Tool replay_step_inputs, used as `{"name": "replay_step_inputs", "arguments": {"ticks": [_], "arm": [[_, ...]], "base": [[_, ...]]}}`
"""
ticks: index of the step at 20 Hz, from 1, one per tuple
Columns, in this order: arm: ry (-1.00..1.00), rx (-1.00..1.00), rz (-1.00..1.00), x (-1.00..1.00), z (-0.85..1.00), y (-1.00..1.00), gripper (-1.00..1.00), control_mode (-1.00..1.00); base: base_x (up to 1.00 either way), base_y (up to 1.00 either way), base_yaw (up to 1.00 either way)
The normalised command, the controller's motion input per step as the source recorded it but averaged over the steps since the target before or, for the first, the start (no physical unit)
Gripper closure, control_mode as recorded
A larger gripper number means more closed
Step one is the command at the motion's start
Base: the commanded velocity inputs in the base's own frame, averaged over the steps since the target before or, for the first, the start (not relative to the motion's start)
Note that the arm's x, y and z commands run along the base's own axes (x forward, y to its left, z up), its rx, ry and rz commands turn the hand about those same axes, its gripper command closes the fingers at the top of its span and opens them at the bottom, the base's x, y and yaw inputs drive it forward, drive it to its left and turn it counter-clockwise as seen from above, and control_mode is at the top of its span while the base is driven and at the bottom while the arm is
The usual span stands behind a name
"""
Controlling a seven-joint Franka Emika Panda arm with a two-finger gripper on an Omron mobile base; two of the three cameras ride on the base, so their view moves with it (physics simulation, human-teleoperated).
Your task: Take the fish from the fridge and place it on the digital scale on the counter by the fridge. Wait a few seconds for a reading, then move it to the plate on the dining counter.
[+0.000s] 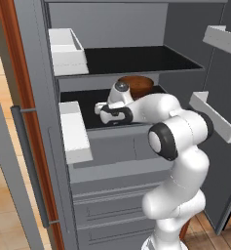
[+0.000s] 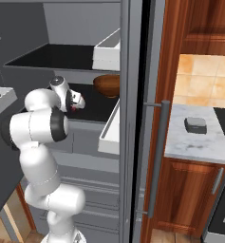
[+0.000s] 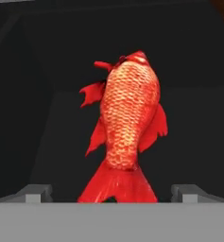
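Item: tall grey-steel fridge (image 1: 39, 97), doors standing open. Item: short white-grey marble counter (image 2: 199, 140), carrying small dark grey digital scale (image 2: 195, 125). Item: my hand (image 3: 111, 196), hovering spread wide. Item: tiny red-orange fish (image 3: 125, 127), lying on dark middle shelf (image 1: 87, 100) between my fingertips (image 3: 38, 193), ungripped.

White arm rises from base, elbow bent high, forearm reaching fwd & level. Wrist turned so tool (image 1: 100, 111) points sideways; in right base view tool (image 2: 79, 102) sits just past the wrist. Jaws fully apart, fingertips (image 3: 36, 193) spread wide, nothing gripped.
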Motion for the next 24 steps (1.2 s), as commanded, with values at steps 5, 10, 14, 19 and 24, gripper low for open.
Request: {"name": "replay_step_inputs", "arguments": {"ticks": [5,10,14,19,24], "arm": [[0.03,0.0,0.0,0.42,-0.06,0.0,-1.0,-1.0],[0.03,0.0,0.0,0.43,-0.12,0.05,-1.0,-1.0],[0.0,0.0,0.0,0.26,-0.16,0.03,-1.0,-1.0],[0.0,0.0,0.0,0.03,-0.3,0.0,-1.0,-1.0],[0.0,0.0,0.01,-0.01,-0.47,0.0,-1.0,-1.0]], "base": [[0.0,0.0,0.0],[0.0,0.0,0.0],[0.0,0.0,0.0],[0.0,0.0,0.0],[0.0,0.0,0.0]]}}
